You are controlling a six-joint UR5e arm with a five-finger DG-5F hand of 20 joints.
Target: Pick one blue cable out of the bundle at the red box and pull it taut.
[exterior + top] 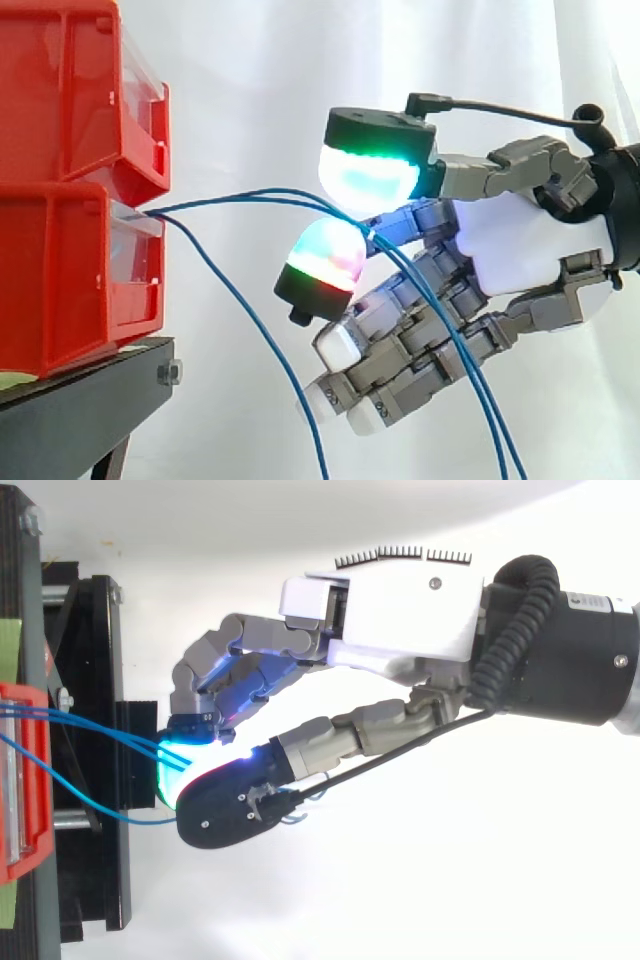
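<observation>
Lower red bin [70, 270] on black stand [90, 400], blue cables [230, 201] being led out of its front, two being pinched between the robot hand [530, 240] pads, third cable [250, 320] hanging slack below.

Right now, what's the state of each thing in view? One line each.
hand: shut, pads pinching two blue cables.
pinched blue cables: run from the red bins to the pads, slightly bowed, not taut.
third blue cable: hangs slack from the bins, not pinched.
red bins: stacked upright on the black stand.
</observation>
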